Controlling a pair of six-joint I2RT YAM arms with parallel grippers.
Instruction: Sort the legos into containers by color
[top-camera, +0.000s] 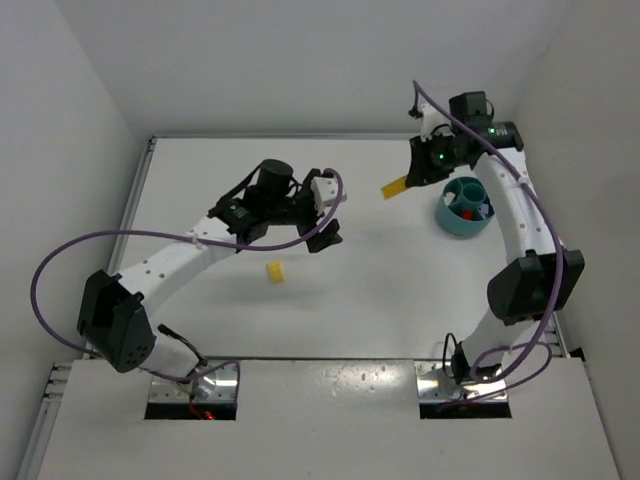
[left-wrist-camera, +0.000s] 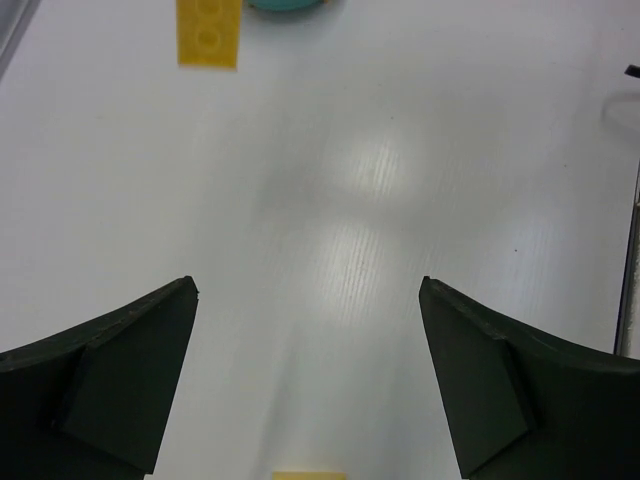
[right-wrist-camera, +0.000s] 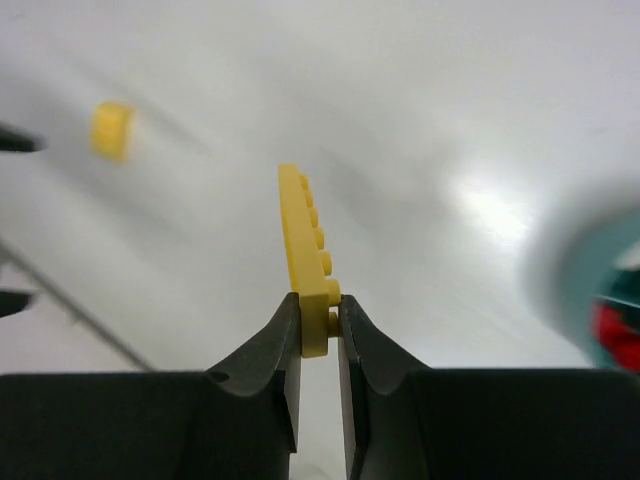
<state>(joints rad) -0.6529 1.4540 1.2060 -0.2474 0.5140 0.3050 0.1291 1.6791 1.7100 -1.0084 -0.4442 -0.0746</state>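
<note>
Seen from above, the left gripper (top-camera: 332, 215) hangs wide open over the middle of the table (top-camera: 400, 300), with a small yellow brick (top-camera: 274, 271) lying nearby. Toward the far right corner, the right gripper (top-camera: 412, 180) pinches a yellow plate (top-camera: 395, 187) just beside the teal bowl (top-camera: 458, 230). Left wrist: fingers (left-wrist-camera: 120, 380) spread, nothing between them. Right wrist: jaws clamp the plate's end, edge-up.

– which legos show?
– a long yellow plate (top-camera: 395, 187), studded, pinched at one end by the right gripper (top-camera: 412, 180), upper right of centre. a small yellow brick (top-camera: 274, 271) lies alone mid-frame.
– and the container?
– a teal bowl (top-camera: 455, 226), upright at far right, a red piece (top-camera: 467, 212) inside.
</note>
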